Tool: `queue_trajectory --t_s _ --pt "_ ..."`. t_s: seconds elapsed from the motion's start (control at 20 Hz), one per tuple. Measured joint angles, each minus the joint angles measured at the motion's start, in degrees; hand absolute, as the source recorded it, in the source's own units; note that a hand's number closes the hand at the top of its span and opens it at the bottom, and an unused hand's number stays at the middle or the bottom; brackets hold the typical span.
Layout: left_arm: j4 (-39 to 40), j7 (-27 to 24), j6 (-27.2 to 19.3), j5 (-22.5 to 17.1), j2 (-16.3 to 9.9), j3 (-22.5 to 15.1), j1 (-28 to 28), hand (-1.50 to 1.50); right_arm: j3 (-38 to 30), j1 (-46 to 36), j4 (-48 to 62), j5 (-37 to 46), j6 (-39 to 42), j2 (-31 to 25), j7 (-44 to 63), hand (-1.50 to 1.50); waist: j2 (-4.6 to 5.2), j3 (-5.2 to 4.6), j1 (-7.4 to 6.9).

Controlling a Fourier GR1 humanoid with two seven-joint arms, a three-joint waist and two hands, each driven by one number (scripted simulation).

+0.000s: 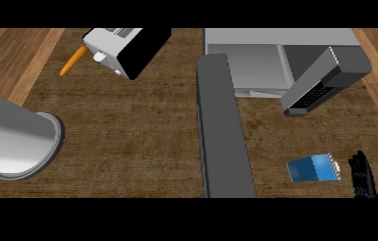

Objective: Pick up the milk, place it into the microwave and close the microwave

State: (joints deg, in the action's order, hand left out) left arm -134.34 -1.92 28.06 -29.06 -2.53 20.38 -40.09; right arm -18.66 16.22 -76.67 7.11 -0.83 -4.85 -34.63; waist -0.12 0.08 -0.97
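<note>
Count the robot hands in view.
1: a black hand at the right edge, beside the blue milk carton. The other hand does not show.

Only one part of the robot's body is seen. The object standing on the table at the left edge is a broad, smooth grey cylinder, shaded from pale silver along its middle to a darker grey at its sides, and it is finished with a thin dark rim round its end. The right hand is seen at the lower right edge as matt black, made up of narrow, lightly ridged fingers set side by side.
</note>
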Motion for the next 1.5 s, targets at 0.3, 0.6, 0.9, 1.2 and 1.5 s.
queue_trajectory --t_s 0.3,0.6,0.9,1.2,1.5 --pt "0.3 -0.6 1.6 -1.2 0.7 0.4 -0.6 -1.50 -1.9 -6.1 14.6 0.4 0.1 -2.1 -8.6 -1.50 0.05 0.03 0.01" --pt "0.3 -0.9 3.2 -2.3 1.1 1.1 -2.4 -1.50 -3.8 -12.4 26.8 -0.7 1.6 -3.9 -14.9 -1.50 0.08 0.05 -0.13" --pt "0.6 -0.9 4.0 -3.6 0.3 2.6 -2.3 -1.50 -4.8 -17.8 36.2 -2.4 4.4 -4.9 -18.9 1.50 0.13 0.06 -0.05" --pt "1.3 -0.7 5.0 -5.2 0.1 2.9 -2.1 -1.50 -4.5 -23.5 44.8 -1.5 5.4 -6.9 -22.4 1.50 0.08 -0.10 -0.08" --pt "1.3 -1.0 5.9 -6.4 0.5 3.5 -2.8 -1.50 -4.3 -27.9 49.3 -1.3 5.1 -6.1 -25.1 1.50 0.12 -0.09 -0.24"
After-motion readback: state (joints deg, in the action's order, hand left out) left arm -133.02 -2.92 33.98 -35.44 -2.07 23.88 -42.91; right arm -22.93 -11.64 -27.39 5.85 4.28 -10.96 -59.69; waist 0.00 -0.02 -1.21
